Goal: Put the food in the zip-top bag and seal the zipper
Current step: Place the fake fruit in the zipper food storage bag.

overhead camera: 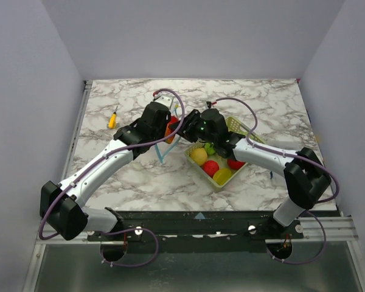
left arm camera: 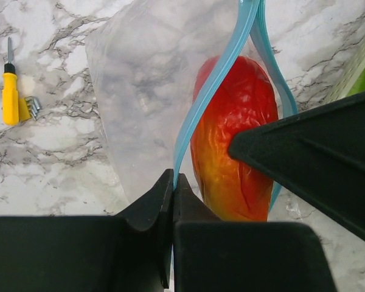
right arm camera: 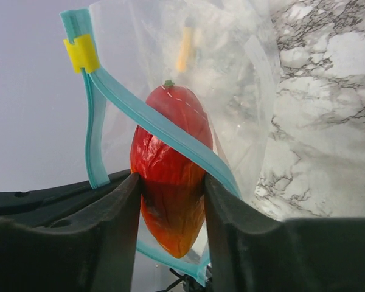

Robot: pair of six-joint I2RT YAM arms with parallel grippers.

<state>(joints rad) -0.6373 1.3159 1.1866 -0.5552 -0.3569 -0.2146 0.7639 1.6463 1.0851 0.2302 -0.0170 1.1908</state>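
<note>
Where both arms meet above the marble table point(overhead camera: 152, 182), several toy fruits point(overhead camera: 210, 167) lie in the mesh basket point(overhead camera: 236, 125). From the left wrist, the left gripper point(left arm camera: 173, 182) pinches the zipper point(left arm camera: 216, 85) of the zip-top bag point(left arm camera: 140, 91). From the right wrist, the right gripper point(right arm camera: 172, 188) lets go of a red-orange pepper point(right arm camera: 167, 164) between the bag's two zipper strips.

A robotics lab cell here: plain grey walls point(overhead camera: 188, 36) box in a marble-print bench point(overhead camera: 140, 176), two cabled arms point(overhead camera: 103, 161) bolted to a metal rail point(overhead camera: 194, 228)

Food point(left arm camera: 231, 121) in bag point(left arm camera: 140, 91) mouth, basket point(overhead camera: 236, 125) R.
</note>
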